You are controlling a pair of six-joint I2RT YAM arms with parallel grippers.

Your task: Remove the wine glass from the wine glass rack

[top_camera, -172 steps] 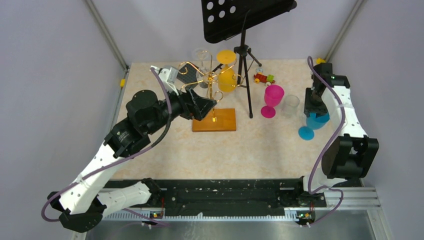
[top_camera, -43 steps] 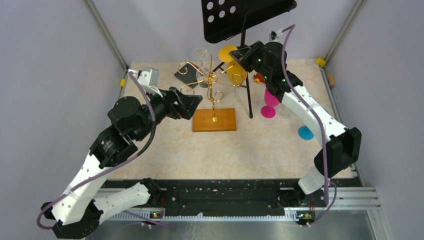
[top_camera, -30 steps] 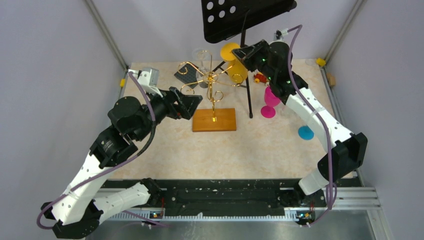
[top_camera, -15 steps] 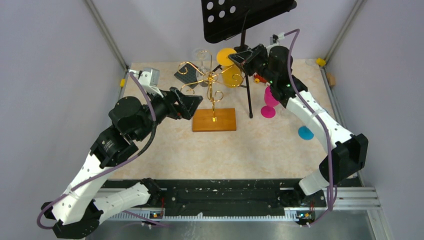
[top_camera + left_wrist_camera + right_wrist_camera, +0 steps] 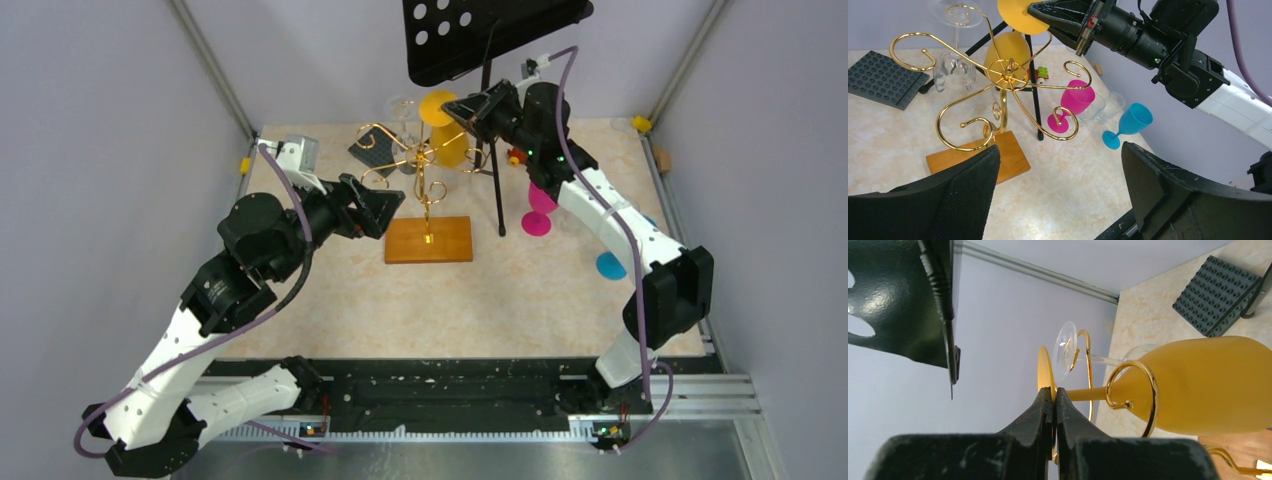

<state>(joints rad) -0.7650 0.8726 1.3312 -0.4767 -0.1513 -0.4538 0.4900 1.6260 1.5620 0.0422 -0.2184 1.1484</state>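
Observation:
The gold wire wine glass rack (image 5: 424, 172) stands on its wooden base (image 5: 428, 241) at the back middle. A yellow wine glass (image 5: 451, 148) hangs upside down on it, its stem through a curled arm (image 5: 1129, 390). My right gripper (image 5: 452, 107) is shut on the rim of the yellow glass's foot (image 5: 1044, 374). It also shows in the left wrist view (image 5: 1032, 8), by the yellow foot (image 5: 1015, 17). A clear wine glass (image 5: 954, 60) hangs on another arm. My left gripper (image 5: 388, 207) is open and empty, just left of the rack base (image 5: 1008, 152).
A black music stand (image 5: 489, 36) on a tripod (image 5: 492, 160) rises right behind the rack. A pink glass (image 5: 1074, 101), a blue glass (image 5: 1129, 123) and clear cups (image 5: 1108, 104) stand to the right. A grey studded plate (image 5: 371, 153) and a small toy (image 5: 1041, 74) lie at the back.
My right arm came over from the blue glass to the rack and closed on the yellow glass's foot. In the last second it has shifted left with the glass. The left arm has held still.

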